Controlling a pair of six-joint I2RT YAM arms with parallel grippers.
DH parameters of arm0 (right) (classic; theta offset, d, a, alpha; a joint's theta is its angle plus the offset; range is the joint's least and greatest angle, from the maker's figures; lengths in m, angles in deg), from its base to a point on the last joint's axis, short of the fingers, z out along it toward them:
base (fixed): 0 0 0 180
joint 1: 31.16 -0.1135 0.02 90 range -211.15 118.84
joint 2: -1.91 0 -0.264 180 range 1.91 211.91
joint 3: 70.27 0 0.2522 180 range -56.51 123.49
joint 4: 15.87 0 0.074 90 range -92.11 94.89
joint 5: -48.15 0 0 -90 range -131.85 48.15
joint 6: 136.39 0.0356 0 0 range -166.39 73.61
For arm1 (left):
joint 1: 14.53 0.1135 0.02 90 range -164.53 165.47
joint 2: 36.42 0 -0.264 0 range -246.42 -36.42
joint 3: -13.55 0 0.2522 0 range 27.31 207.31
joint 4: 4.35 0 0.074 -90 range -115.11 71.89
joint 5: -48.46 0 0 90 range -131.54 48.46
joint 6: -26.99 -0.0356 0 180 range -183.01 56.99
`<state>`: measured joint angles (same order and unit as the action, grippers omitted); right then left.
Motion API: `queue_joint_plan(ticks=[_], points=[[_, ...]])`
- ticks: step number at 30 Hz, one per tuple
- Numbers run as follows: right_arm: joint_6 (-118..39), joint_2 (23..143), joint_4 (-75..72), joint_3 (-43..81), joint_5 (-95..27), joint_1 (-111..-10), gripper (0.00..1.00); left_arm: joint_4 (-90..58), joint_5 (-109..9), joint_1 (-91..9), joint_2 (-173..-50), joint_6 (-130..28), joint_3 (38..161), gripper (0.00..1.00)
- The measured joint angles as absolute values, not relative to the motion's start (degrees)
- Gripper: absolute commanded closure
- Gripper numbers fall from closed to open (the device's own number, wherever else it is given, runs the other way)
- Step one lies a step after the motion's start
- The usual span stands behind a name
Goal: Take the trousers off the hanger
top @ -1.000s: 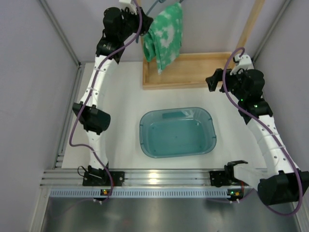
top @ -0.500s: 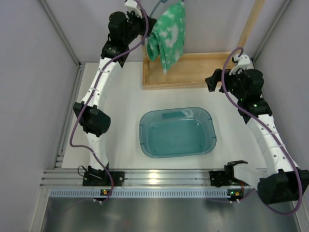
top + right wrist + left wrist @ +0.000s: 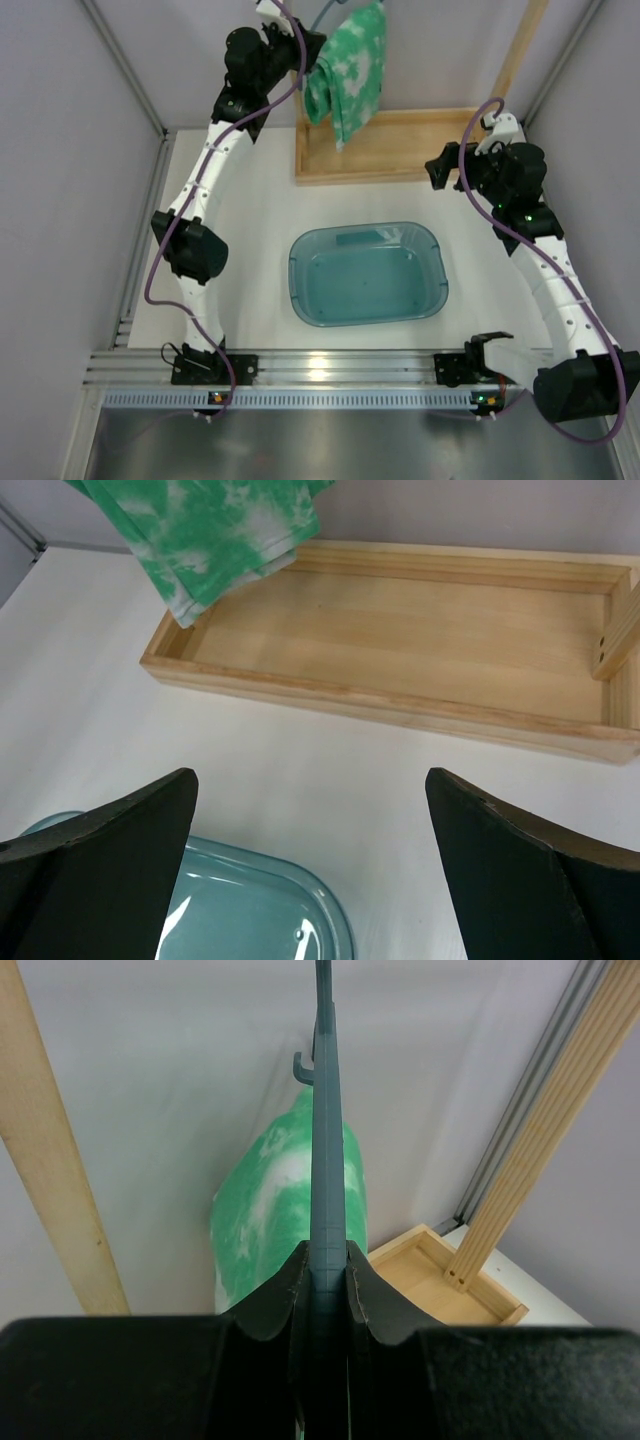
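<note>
Nearest us, one teal basin (image 3: 365,285) sits on the white worktop (image 3: 250,215); the right wrist view crops it to a single corner. Just beyond it the right fingers (image 3: 110,855) hang spread wide above bare worktop, holding and touching nothing. Behind them lies one shallow wooden tray (image 3: 400,135). From overhead we count one wooden upright (image 3: 525,45) rising at its right end and running out of the top of the picture; the left wrist view shows two such posts.

Farthest back, the left fingers (image 3: 270,1305) are clamped on the one grey-blue hanger (image 3: 325,1140), its rod pinched between them. That view shows the hanger edge-on, so we cannot make out its triangle, and what the hook hangs from is out of view. The one pair of trousers (image 3: 350,70), green with white blotches, is draped on the hanger and dangles over the tray's left end. Whether the hem touches the wood we cannot tell; the right wrist view cuts off the garment's upper part.
</note>
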<state>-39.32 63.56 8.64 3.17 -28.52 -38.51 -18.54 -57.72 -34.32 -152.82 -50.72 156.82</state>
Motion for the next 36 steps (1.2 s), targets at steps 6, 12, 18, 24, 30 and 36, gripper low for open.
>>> queue_joint_plan(ticks=[6, 12, 18, 24, 30, 36], points=[[-39.12, 63.54, 8.64, 3.17, -28.55, -38.51, 0.01, -18.05, -57.46, -34.48, -152.82, -50.46, 156.82, 1.00], [-38.29, 63.04, 8.62, 3.15, -28.76, -38.51, 0.00, -17.64, -57.18, -34.61, -152.82, -50.74, 156.97, 1.00], [-37.22, 62.20, 8.20, 3.15, -29.03, -38.51, 0.01, -17.71, -56.32, -34.87, -152.80, -51.68, 159.36, 1.00], [-36.28, 62.03, 7.98, 3.15, -29.20, -38.51, 0.01, -16.68, -56.08, -35.15, -152.52, -52.69, 160.45, 1.00], [-35.19, 62.01, 6.67, 3.17, -29.18, -38.73, 0.01, -17.31, -55.87, -35.11, -151.73, -52.71, 160.45, 1.00], [-34.80, 63.54, 4.37, 5.20, -29.22, -41.46, 0.01, -20.15, -55.30, -35.11, -146.57, -52.62, 156.01, 1.00]])
